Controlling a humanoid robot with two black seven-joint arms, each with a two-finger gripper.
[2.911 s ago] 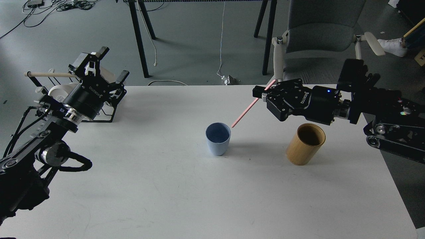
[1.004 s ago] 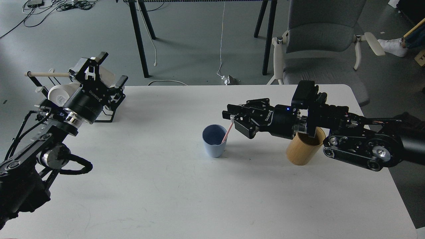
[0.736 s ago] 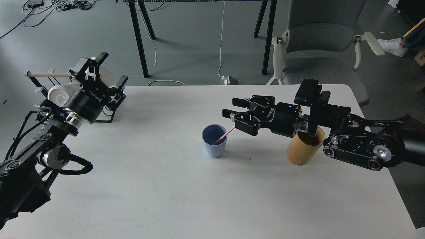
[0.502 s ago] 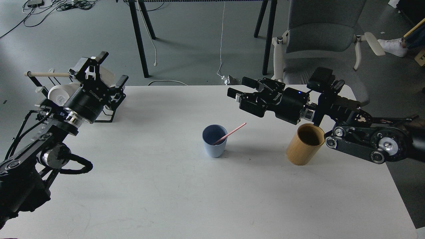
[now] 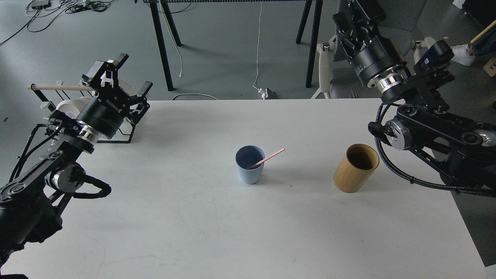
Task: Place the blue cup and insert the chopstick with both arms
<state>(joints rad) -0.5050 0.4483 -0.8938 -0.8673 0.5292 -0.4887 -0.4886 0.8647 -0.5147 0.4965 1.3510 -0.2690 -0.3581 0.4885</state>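
Pink chopstick [image 5: 269, 157] tilted in blue cup [image 5: 249, 169]

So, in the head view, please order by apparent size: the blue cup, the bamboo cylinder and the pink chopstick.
1. bamboo cylinder
2. blue cup, a little shorter and narrower
3. pink chopstick, thinnest; its lower end is hidden inside the cup

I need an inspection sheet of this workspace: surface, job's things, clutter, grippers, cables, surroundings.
Surface: white table, bare in front.
Job's things: blue cup upright mid-table; chopstick leaning inside it, top end pointing right.
Clutter: bamboo cylinder upright, right of the cup, apart from it; mug rack with white mugs at the far left.
Grippers: left gripper open, by the rack; right gripper raised at the top edge, state unclear.
Cables: white cord on the floor; black cable along the right arm.
Surroundings: grey chair, black table legs.
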